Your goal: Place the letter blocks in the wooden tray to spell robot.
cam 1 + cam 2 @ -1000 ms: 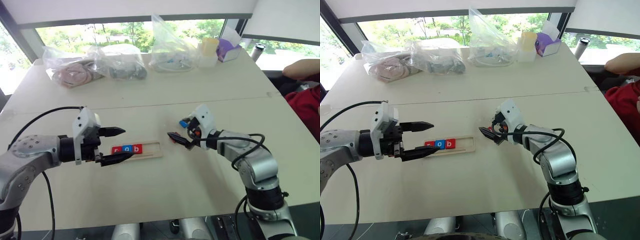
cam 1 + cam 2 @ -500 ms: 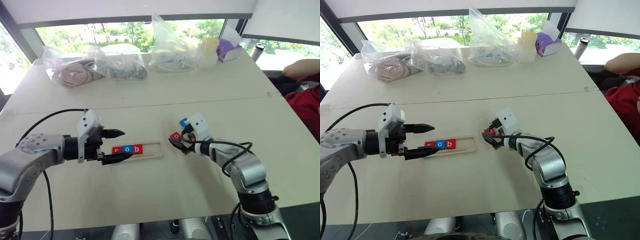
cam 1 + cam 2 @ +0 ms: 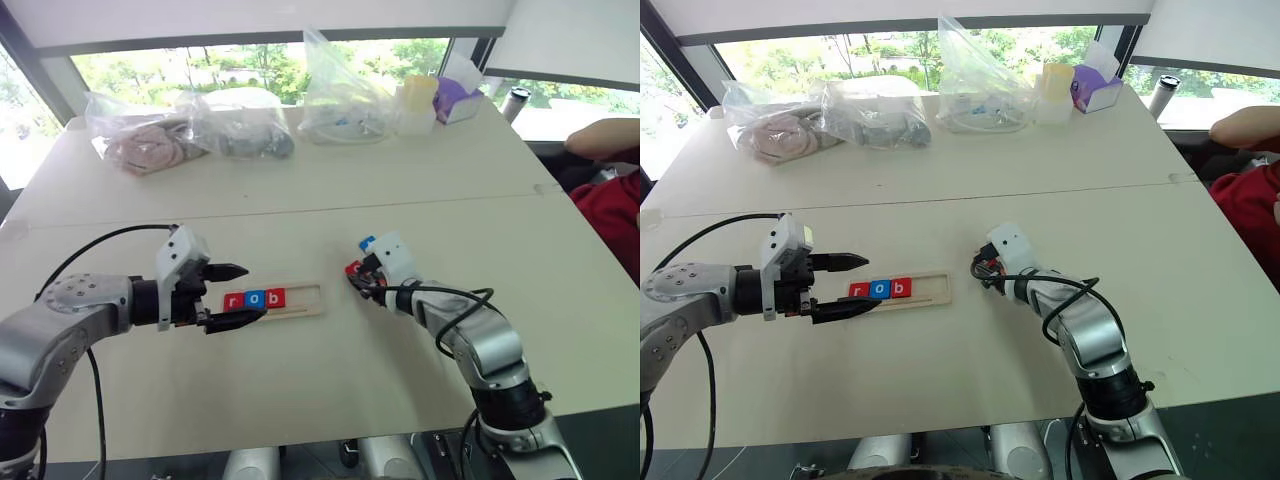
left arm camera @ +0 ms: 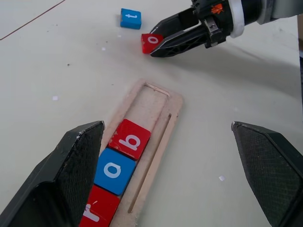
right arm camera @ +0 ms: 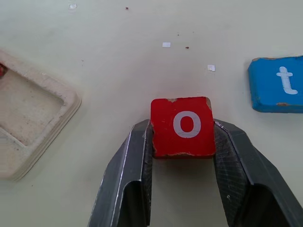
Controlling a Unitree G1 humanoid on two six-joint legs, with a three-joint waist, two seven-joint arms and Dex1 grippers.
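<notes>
Quick count: five letter blocks in total, three red and two blue. Three of them sit in the wooden tray, packed at its left end: a red r, a blue o and a red b, touching each other in a row. The rest of the tray slot, toward the right end, is bare wood. The other two blocks are out on the table just to the right of the tray: a red o and a blue t, near each other but not touching.

Two grippers. The right gripper has its two black fingers pressed against opposite sides of the red o, pinching it, and the block looks to be down on the tabletop. The left gripper hovers over the left end of the tray with its fingers spread wide, holding nothing.

The table is a pale off-white surface with a seam running across it and a few tiny specks near the blocks. At the far edge there are three clear plastic bags with stuff inside, a yellowish container and a purple box. Behind that are windows with green trees outside. A person's arm and red sleeve show at the right edge.
</notes>
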